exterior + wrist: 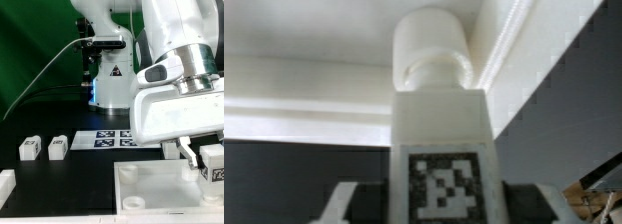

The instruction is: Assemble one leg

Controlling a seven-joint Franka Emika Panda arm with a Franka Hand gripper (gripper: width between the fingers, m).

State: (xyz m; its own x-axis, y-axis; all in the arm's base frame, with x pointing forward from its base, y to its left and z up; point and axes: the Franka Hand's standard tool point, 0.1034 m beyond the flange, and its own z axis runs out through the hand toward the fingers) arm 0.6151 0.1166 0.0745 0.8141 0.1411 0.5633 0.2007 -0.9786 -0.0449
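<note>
My gripper [203, 158] is shut on a leg [213, 164], a small white block with a black-and-white tag. It holds the leg over the right side of the large white tray [140, 186] in the exterior view. In the wrist view the leg [443, 120] runs away from the camera between the fingers [352, 198], tag facing the camera. Its rounded far end is close to the tray's white inner wall [313, 90]; I cannot tell whether they touch. Two more legs [28, 148] [57, 148] lie on the black table at the exterior view's left.
The marker board [108, 138] lies on the table behind the tray. Part of another white piece [5, 184] shows at the lower left edge of the exterior view. The robot base [110, 80] stands at the back against a green backdrop.
</note>
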